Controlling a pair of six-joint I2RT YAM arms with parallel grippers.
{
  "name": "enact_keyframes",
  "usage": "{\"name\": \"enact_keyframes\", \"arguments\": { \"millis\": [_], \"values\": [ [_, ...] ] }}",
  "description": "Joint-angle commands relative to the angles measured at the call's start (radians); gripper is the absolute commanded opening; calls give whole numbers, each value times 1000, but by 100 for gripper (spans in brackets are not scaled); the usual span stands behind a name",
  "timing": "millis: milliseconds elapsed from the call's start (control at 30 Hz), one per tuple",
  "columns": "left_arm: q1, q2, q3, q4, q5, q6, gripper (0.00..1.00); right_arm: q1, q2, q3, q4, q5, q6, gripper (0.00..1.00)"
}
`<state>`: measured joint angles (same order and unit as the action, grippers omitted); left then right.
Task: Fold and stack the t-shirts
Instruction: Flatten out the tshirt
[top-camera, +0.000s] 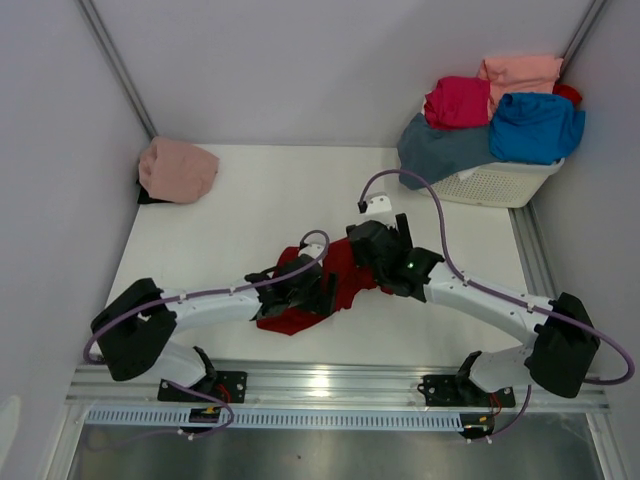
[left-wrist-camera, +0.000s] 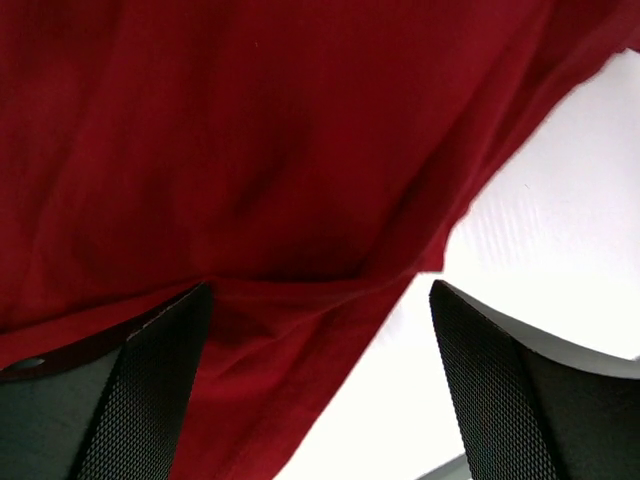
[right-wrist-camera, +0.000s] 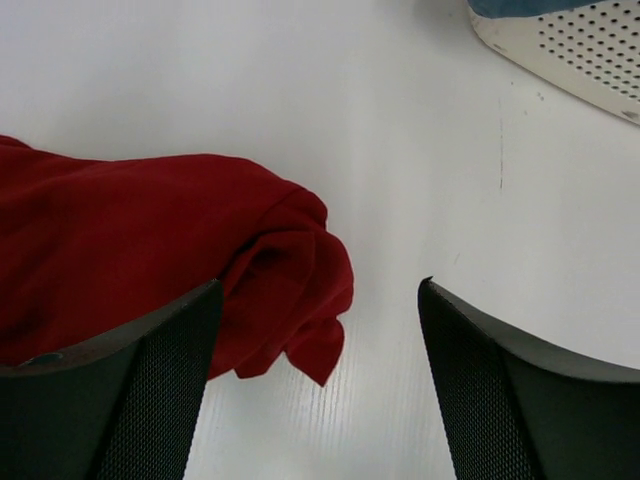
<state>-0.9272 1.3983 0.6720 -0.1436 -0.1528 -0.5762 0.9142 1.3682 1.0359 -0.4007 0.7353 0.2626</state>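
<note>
A dark red t-shirt (top-camera: 290, 320) lies crumpled on the white table (top-camera: 250, 200) between both arms. My left gripper (top-camera: 312, 288) hovers low over it, open; in the left wrist view the dark red t-shirt (left-wrist-camera: 250, 150) fills most of the frame and one edge of it runs between the fingers of the left gripper (left-wrist-camera: 320, 290). My right gripper (top-camera: 380, 237) stands open at the shirt's far right end, and a bunched corner of the dark red t-shirt (right-wrist-camera: 290, 280) lies on the table below the spread right gripper (right-wrist-camera: 320, 283). A dusty pink t-shirt (top-camera: 178, 168) lies folded at the back left.
A white lattice basket (top-camera: 500, 183) stands at the back right, piled with magenta (top-camera: 458, 100), salmon (top-camera: 520, 70), bright blue (top-camera: 535, 128) and slate grey-blue (top-camera: 440, 150) shirts. The basket's corner (right-wrist-camera: 580, 50) shows in the right wrist view. Grey walls enclose the table.
</note>
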Motion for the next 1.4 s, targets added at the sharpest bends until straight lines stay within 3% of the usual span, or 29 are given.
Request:
{"name": "enact_keyframes", "arguments": {
  "millis": [0, 100, 200, 267, 300, 400, 433, 633, 800, 1100, 1200, 1233, 1367],
  "values": [
    [-4, 54, 84, -31, -57, -34, 93, -6, -61, -17, -3, 49, 27, 82],
    [-4, 91, 124, -88, -111, -43, 93, -14, -84, -36, 3, 41, 21, 79],
    [-5, 90, 136, -105, -142, -45, 82, -32, -95, -63, 22, 26, 20, 73],
    [-4, 76, 135, -109, -160, -48, 65, -46, -92, -85, 43, 0, 39, 68],
    [-4, 64, 135, -120, -174, -53, 46, -69, -84, -123, 60, -19, 67, 65],
    [-4, 45, 136, -139, -198, -57, 16, -130, -64, -135, 65, -53, 125, 63],
    [-4, 35, 135, -145, -206, -57, 1, -149, -57, -132, 60, -63, 147, 62],
    [-4, -44, 158, -247, -362, -73, 1, -189, -27, -128, 74, -145, 234, 56],
    [7, -217, 175, -318, -496, -68, 1, -190, 21, -137, 125, -249, 263, 51],
    [56, -432, 176, -435, -608, -74, 1, -195, 149, -160, 181, -404, 366, 39],
    [71, -473, 155, -452, -620, -90, 1, -196, 172, -172, 206, -419, 365, 29],
    [71, -502, 147, -450, -619, -88, 1, -198, 190, -172, 210, -427, 363, 21],
    [71, -564, 120, -424, -581, -82, 1, -199, 241, -163, 233, -459, 359, 3]
  ]
}}
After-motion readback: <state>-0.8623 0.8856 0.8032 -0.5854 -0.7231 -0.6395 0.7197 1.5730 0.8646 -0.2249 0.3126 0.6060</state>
